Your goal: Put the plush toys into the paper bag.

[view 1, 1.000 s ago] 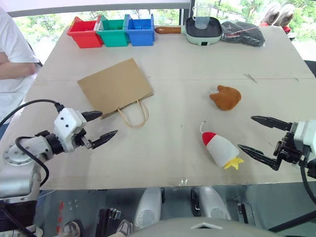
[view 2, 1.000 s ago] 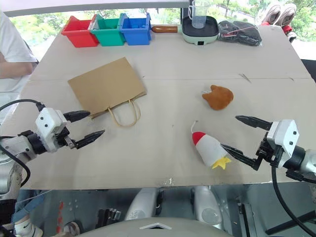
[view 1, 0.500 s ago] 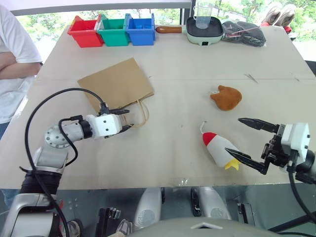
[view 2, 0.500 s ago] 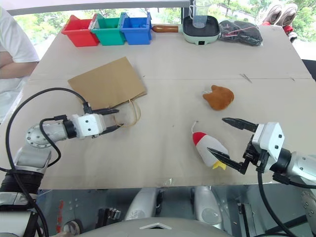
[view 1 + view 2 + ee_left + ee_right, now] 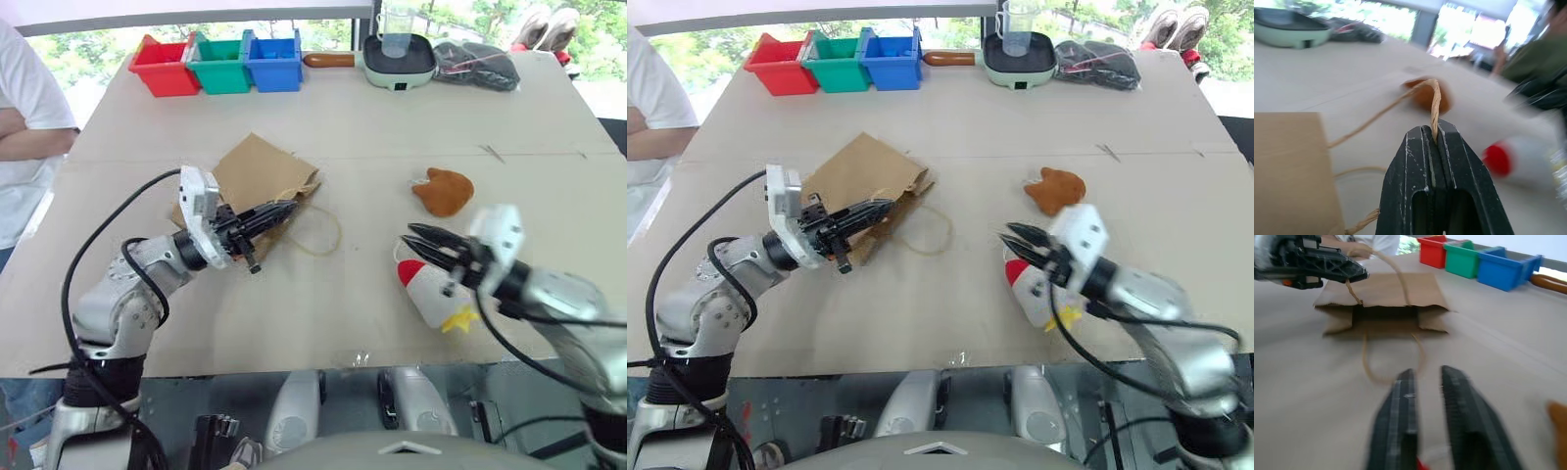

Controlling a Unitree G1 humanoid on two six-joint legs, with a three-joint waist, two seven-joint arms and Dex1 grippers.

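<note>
The left gripper (image 5: 286,208) is clenched on one cord handle (image 5: 1433,105) of the paper bag (image 5: 257,177), lifting the mouth open just behind its fingertips; the second handle (image 5: 318,231) lies on the table (image 5: 323,117) just past them. The right gripper (image 5: 415,236) is open over the red nose of the white rocket (image 5: 431,292), not gripping it; the orange-brown toy (image 5: 443,190) lies near, beyond its tips. No brand, label or writing is readable on any of these.

Left claw (image 5: 1434,138) pinching bag handle (image 5: 1435,103)

matt kraft paper bag (image 5: 265,181), fuzzy plush toys (image 5: 446,191).
</note>
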